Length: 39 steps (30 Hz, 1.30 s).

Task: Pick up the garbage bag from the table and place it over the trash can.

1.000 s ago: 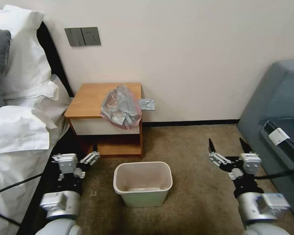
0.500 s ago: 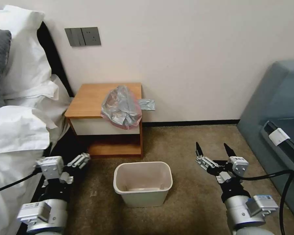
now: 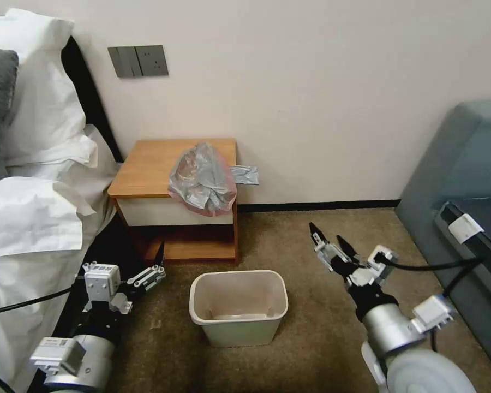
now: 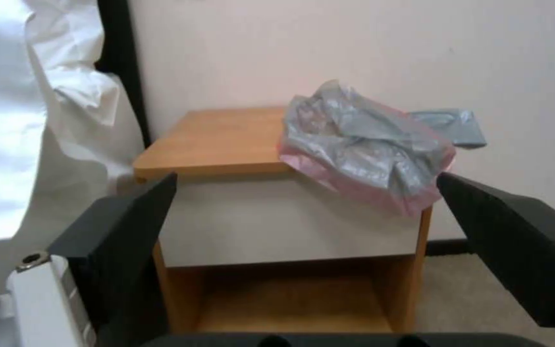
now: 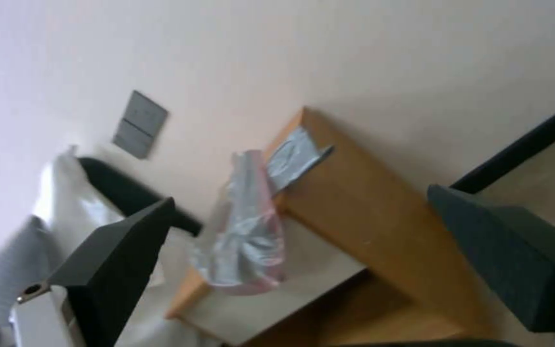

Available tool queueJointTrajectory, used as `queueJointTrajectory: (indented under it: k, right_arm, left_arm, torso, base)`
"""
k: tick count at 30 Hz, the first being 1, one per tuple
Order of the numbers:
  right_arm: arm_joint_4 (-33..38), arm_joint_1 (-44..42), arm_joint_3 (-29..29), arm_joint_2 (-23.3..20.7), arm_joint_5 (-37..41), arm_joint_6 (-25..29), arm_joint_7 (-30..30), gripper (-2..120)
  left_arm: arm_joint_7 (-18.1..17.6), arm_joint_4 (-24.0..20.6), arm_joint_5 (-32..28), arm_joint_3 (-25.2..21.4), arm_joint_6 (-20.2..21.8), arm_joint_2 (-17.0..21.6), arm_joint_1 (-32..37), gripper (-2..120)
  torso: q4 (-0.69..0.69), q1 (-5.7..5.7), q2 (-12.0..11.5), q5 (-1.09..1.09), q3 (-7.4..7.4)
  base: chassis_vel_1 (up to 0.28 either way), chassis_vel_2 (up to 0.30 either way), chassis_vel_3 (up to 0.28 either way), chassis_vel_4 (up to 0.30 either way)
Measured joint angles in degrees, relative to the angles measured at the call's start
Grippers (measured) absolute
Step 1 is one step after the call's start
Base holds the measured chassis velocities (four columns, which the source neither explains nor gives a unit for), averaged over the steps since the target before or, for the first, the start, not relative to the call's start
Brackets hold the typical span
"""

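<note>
Head view: garbage bag [image 3: 203, 179] lies crumpled on the nightstand's [image 3: 147, 169] right front corner, spilling over the drawer front — at 12 o'clock beyond the trash can [image 3: 238, 307]. Left gripper [image 3: 157, 263] at 9 o'clock and right gripper [image 3: 330, 240] at 2 o'clock both gape, empty. Right wrist view adds the wall switch plate [image 5: 138, 124].

The right claw [image 3: 328, 239] now sits further forward and further toward the robot's left than a second ago, nearer the table [image 3: 147, 166] and the trash can [image 3: 238, 307], and its wrist is rolled so the spread fingers point up and leftward at the garbage bag [image 3: 203, 179]. The left claw [image 3: 157, 263], which dipped back toward the bed half a second ago, is forward again by the table's lower shelf, fingers spread.
</note>
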Motion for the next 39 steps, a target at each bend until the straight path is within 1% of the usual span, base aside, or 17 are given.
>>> queueJointTrajectory:
  k: [1,3,4,6,8,11,12,14,16,18,20,22,24,29,35,37,39]
  right_arm:
    - [-3.2,3.4,-0.5,-1.1,5.6,-0.3,1.2,100]
    - [-4.4,4.4,-0.7,-1.4,6.9,-0.4,1.5,100]
    - [-6.2,5.9,-1.0,-1.7,8.4,-0.4,1.7,100]
    - [-13.7,13.2,-3.2,-2.4,11.0,0.0,2.2,100]
    - [-15.6,15.2,-4.0,-2.5,11.6,0.3,2.2,100]
    - [-24.1,24.2,-7.8,-1.5,13.7,1.8,3.0,100]
    - [-24.1,24.2,-7.8,-1.5,13.7,1.8,3.0,100]
    - [-29.2,28.3,-9.5,-0.3,15.4,2.1,3.1,100]
    - [-30.9,29.5,-9.9,0.1,16.3,2.2,3.1,100]
    - [-35.5,32.7,-10.8,1.5,19.5,2.6,3.8,100]
    - [-37.0,33.9,-11.0,1.8,20.9,2.8,4.2,100]
    - [-41.2,37.2,-11.2,2.2,25.3,3.1,4.5,100]
    - [-43.6,39.2,-11.3,2.5,27.0,3.0,4.4,100]
    - [-46.8,41.6,-11.9,3.6,27.6,2.6,3.4,100]
    - [-51.7,44.9,-13.3,6.1,24.3,2.6,1.0,98]
    - [-52.3,45.4,-13.3,6.5,23.8,2.6,0.7,96]
    - [-53.3,46.2,-13.3,7.1,22.7,2.7,0.2,86]
  left_arm:
    - [0.2,0.0,0.0,-0.3,-0.1,-0.6,0.7,100]
    - [0.3,0.0,0.0,-0.4,-0.2,-0.8,1.0,100]
    - [0.3,0.0,0.0,-0.5,-0.3,-1.1,1.5,100]
    - [0.9,0.0,0.5,-0.7,-1.2,-2.1,3.2,100]
    - [1.0,0.0,0.8,-0.7,-1.5,-2.5,3.6,100]
    - [1.5,0.1,3.1,-0.5,-3.3,-4.1,4.7,100]
    - [1.5,0.1,3.1,-0.5,-3.3,-4.1,4.7,100]
    - [1.9,0.1,4.2,-0.2,-4.0,-5.1,5.7,100]
    - [2.0,0.1,4.6,-0.1,-4.2,-5.5,6.2,100]
    - [2.6,0.1,5.4,0.0,-4.8,-6.5,7.3,100]
    - [2.7,0.1,5.7,0.0,-5.0,-6.8,7.6,100]
    - [2.9,0.1,6.6,0.0,-5.8,-8.0,8.7,100]
    - [3.1,0.1,7.3,0.0,-6.3,-8.7,9.4,100]
    - [3.3,0.1,8.3,0.0,-7.1,-9.6,10.2,100]
    - [3.4,0.1,8.7,-0.1,-7.7,-10.4,11.2,100]
    - [3.4,0.1,8.7,-0.1,-7.9,-10.4,11.3,100]
    - [3.4,0.1,8.7,-0.1,-8.0,-10.5,11.3,100]
  torso:
    - [0.00,0.00,0.0,0.00,0.00]
    - [0.00,0.00,0.0,0.01,0.00]
    - [-0.01,0.00,0.0,0.00,0.01]
    - [0.00,0.00,0.0,0.03,0.01]
    - [0.01,0.00,0.0,0.00,0.01]
    - [0.01,0.00,0.0,0.00,0.01]
    - [0.01,0.00,0.0,0.00,0.01]
    - [0.02,0.00,0.0,0.00,0.01]
    - [0.00,0.00,0.0,0.00,0.01]
    - [0.00,0.00,0.0,0.01,0.01]
    - [0.01,0.00,0.0,0.00,0.01]
    - [0.00,0.00,0.0,0.00,0.01]
    - [0.00,0.00,0.0,0.00,0.01]
    - [0.00,0.00,0.0,0.00,0.01]
    - [0.00,0.00,0.0,0.00,0.01]
    - [0.00,0.00,0.0,0.00,0.01]
    - [0.00,0.00,0.0,0.00,0.01]
  base:
    - [0.000,0.000,0.000,0.000]
    - [0.000,0.000,0.000,0.000]
    - [0.000,0.000,0.000,0.000]
    - [0.000,0.000,0.000,0.000]
    - [0.000,0.000,0.000,0.000]
    - [0.000,0.000,0.000,0.000]
    - [0.000,0.000,0.000,0.000]
    - [0.000,0.000,0.000,0.000]
    - [0.000,0.000,0.000,0.000]
    - [0.000,0.000,0.000,0.000]
    - [0.000,0.000,0.000,0.000]
    - [0.000,0.000,0.000,0.000]
    - [0.000,0.000,0.000,0.000]
    - [0.000,0.000,0.000,0.000]
    - [0.000,0.000,0.000,0.000]
    - [0.000,0.000,0.000,0.000]
    - [0.000,0.000,0.000,0.000]
